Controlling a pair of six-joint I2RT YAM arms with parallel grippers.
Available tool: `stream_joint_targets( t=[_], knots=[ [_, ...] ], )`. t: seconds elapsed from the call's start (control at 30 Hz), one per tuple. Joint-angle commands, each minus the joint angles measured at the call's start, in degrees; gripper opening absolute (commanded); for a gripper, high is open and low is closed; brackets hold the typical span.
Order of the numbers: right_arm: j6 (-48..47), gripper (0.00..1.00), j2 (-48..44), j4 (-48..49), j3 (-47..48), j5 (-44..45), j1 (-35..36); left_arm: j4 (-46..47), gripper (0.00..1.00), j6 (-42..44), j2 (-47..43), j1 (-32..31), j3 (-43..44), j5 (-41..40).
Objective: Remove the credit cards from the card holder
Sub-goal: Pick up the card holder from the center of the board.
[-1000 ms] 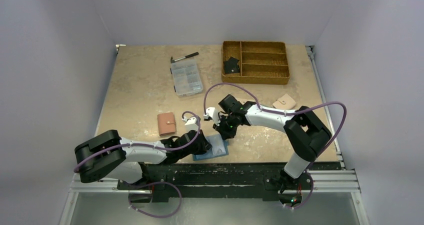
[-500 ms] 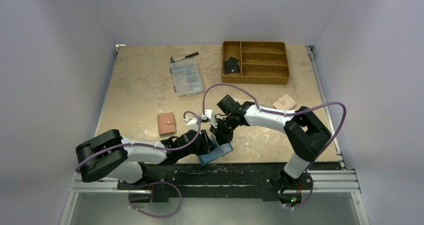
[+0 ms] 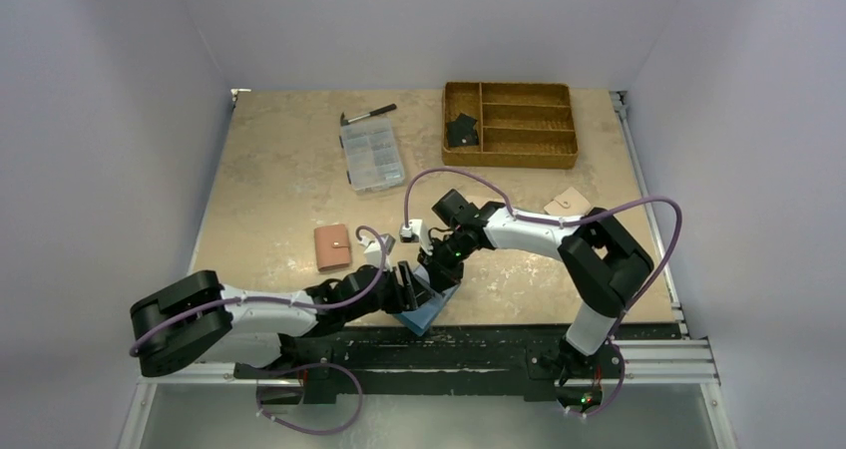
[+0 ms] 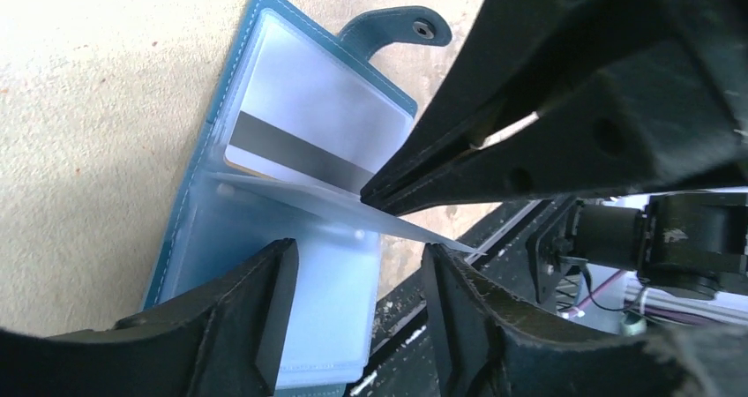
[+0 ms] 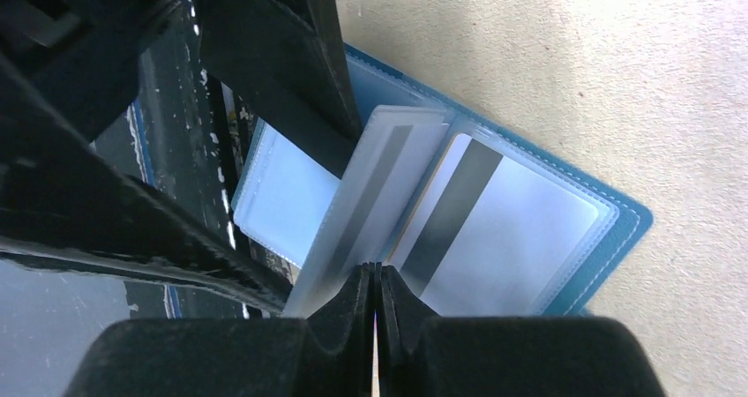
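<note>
While a pink wallet (image 3: pixel 332 247) lies on the left of the table (image 3: pixel 279 170), the left gripper (image 4: pixel 357 278) hangs low over the card holder (image 3: pixel 427 311), fingers apart, holding nothing; the card holder lies open at the table's near edge, between both grippers; a credit card (image 4: pixel 300 141) with a dark stripe sits inside it; the right gripper (image 5: pixel 375 278) pinches a clear page (image 5: pixel 370 185) that stands up from it.
</note>
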Motion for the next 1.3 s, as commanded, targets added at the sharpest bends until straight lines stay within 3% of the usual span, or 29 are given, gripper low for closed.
stream_joint_targets(
  t=[0.0,0.2,0.63,0.73,1.13,1.27],
  knots=[
    [1.6,0.10,0.4,0.5,1.9,-3.4,0.4,5.1,0.61,-0.3,-5.3,0.3,-3.3,-0.3],
    [2.5,0.10,1.4,-0.2,2.0,-5.8,0.4,7.4,0.75,-2.7,-7.6,0.6,-5.8,-1.1],
    [3.2,0.10,2.0,-0.4,2.0,-7.2,0.4,15.4,0.73,-10.9,-4.7,0.6,-9.6,-3.6],
    [3.2,0.10,2.0,-0.4,2.1,-6.8,0.4,14.4,0.64,-11.6,-5.0,0.6,-9.9,-4.3],
    [1.1,0.14,-0.5,-1.6,2.8,-5.3,-2.3,0.7,0.03,-7.6,-8.9,1.5,-6.6,-6.2],
    [-0.6,0.17,-1.2,-2.8,3.2,-6.7,-3.8,-2.8,0.00,-2.4,-8.5,2.3,-4.0,-5.7]
  ],
)
